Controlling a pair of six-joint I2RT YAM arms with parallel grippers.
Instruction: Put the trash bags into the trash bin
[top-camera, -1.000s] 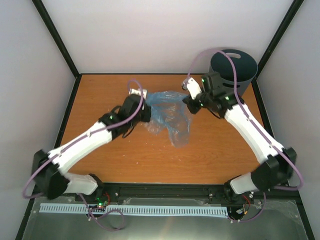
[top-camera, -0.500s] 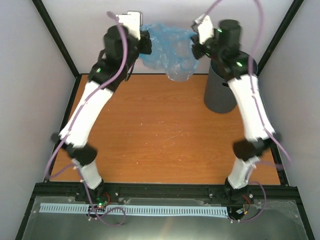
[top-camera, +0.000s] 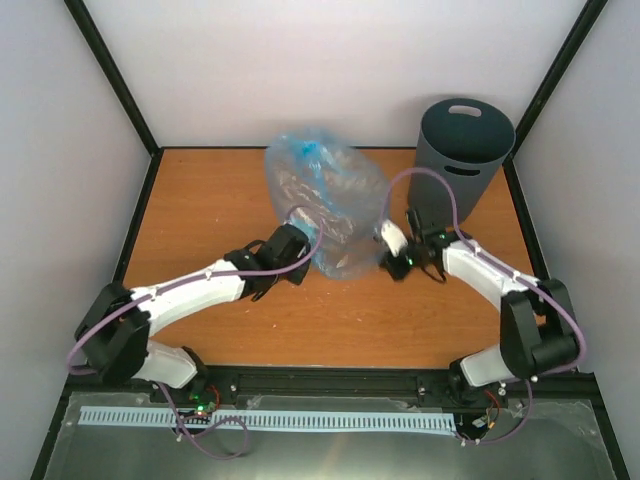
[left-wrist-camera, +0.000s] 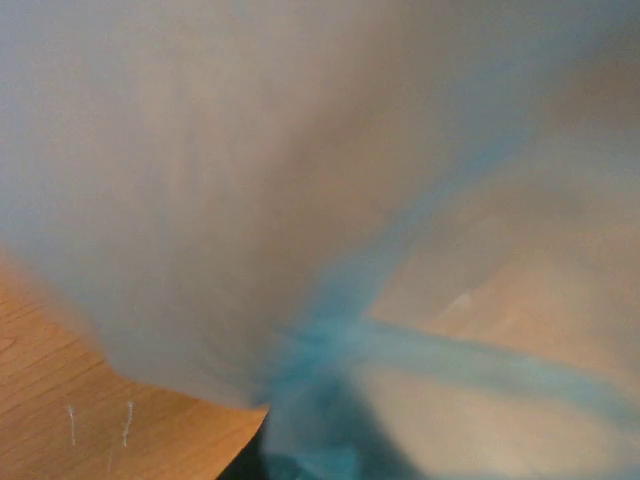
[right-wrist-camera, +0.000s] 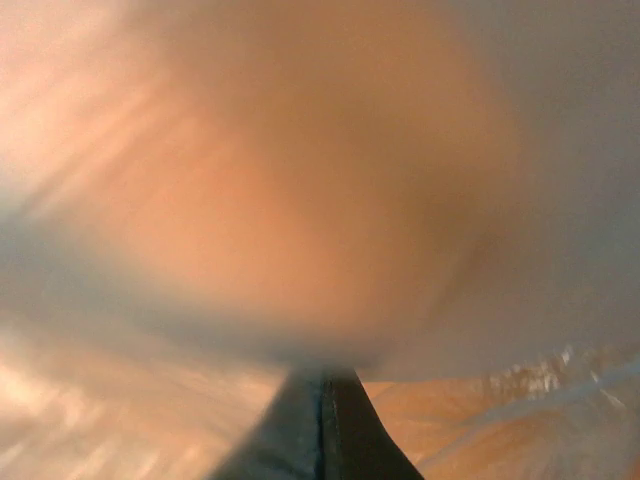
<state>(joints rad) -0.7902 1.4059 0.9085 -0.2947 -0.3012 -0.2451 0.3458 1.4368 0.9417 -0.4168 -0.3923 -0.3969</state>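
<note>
The light-blue translucent trash bag (top-camera: 325, 200) is puffed up with air and stands over the middle back of the table. My left gripper (top-camera: 300, 250) is shut on its lower left edge. My right gripper (top-camera: 387, 255) is shut on its lower right edge. In the left wrist view the bag (left-wrist-camera: 300, 180) fills the frame, its folds bunch at the bottom centre and hide the fingers. In the right wrist view the dark fingers (right-wrist-camera: 310, 430) are pressed together under the bag film (right-wrist-camera: 300, 180). The dark grey trash bin (top-camera: 462, 150) stands at the back right, open mouth up, apart from the bag.
The orange table (top-camera: 200, 210) is bounded by black frame posts and pale walls on three sides. The right arm's purple cable loops between the bag and the bin. Both arms lie low over the table's front half.
Both arms have come down from high at the back to low over the table, still holding the bag. The bag has ballooned with air.
</note>
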